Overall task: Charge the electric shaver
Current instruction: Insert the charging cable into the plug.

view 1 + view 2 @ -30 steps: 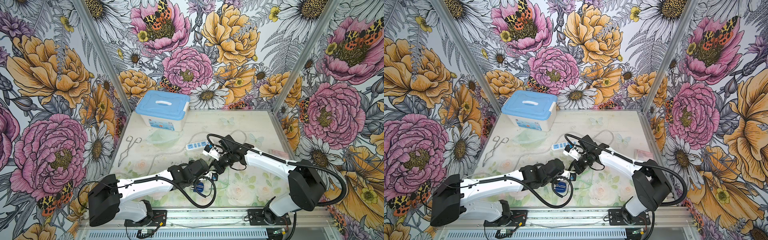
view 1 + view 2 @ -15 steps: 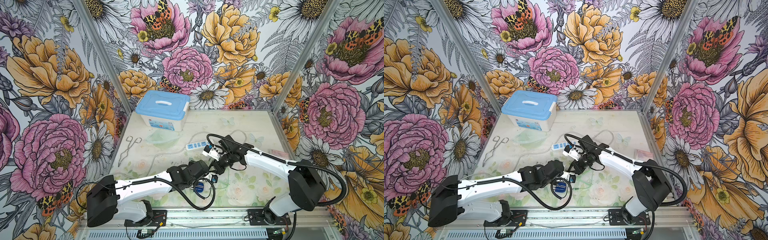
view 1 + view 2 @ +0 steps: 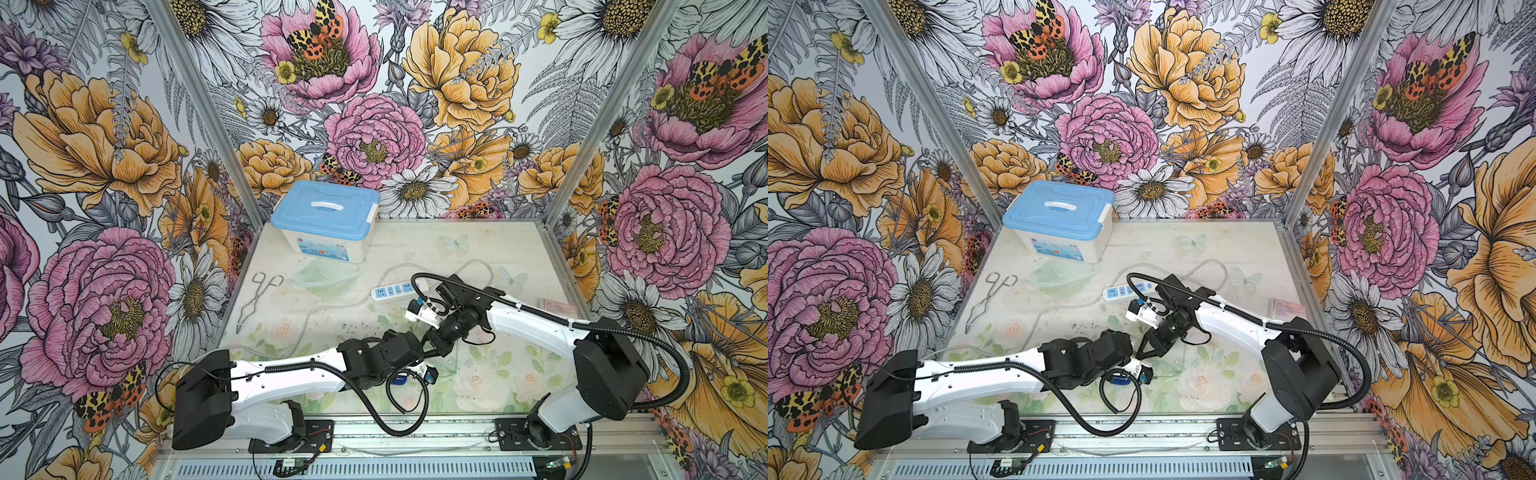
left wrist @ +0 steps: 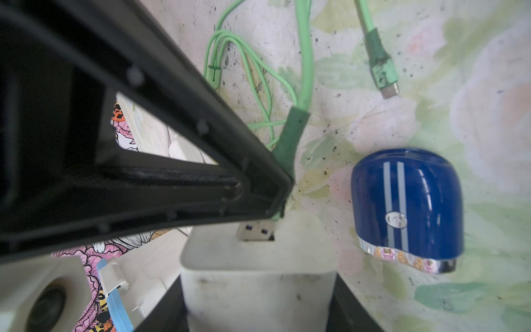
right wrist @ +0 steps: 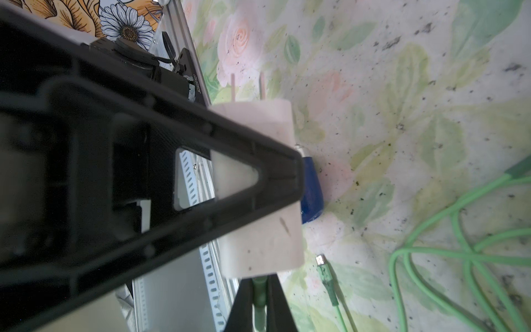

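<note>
Both top views: gripper tips and most of electric shaver (image 3: 1119,379) hidden under left arm. Wrist views: left gripper (image 4: 258,277) clamps white charger adapter (image 4: 258,258); right gripper (image 5: 260,287) pinches green USB-A plug (image 4: 255,231), metal tip at adapter's port, depth unclear. Shaver lies free on table (image 4: 488,115), just beside adapter. Versus a second ago: grips same, shaver unmoved, left arm slightly shifted.

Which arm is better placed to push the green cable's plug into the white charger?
The right. The right fingers pinch the green cable just behind its metal plug, which sits at the slot of the white charger. The left fingers only hold that charger.
</note>
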`<act>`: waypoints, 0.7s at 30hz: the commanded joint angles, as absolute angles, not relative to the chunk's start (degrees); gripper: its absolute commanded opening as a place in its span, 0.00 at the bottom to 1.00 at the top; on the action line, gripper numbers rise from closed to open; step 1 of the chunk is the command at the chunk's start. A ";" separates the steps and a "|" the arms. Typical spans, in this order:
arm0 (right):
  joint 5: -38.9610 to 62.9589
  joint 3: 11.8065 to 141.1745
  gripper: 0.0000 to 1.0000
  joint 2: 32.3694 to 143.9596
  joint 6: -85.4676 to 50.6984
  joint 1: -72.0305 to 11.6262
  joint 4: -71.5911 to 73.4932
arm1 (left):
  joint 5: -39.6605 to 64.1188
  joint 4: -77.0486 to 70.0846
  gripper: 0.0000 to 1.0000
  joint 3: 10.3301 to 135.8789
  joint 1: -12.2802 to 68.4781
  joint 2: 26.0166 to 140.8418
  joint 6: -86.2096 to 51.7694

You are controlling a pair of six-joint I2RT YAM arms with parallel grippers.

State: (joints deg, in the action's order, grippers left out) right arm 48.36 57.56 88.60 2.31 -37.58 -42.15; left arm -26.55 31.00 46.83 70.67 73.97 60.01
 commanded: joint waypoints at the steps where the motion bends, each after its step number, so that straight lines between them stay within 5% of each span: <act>1: 46.30 62.82 0.00 89.38 2.64 -36.56 -30.48 | -16.06 27.91 0.00 49.44 74.95 74.87 60.58; 21: 46.89 62.23 0.00 91.84 1.94 -39.77 -32.24 | -19.51 26.64 0.00 48.62 73.05 72.80 63.02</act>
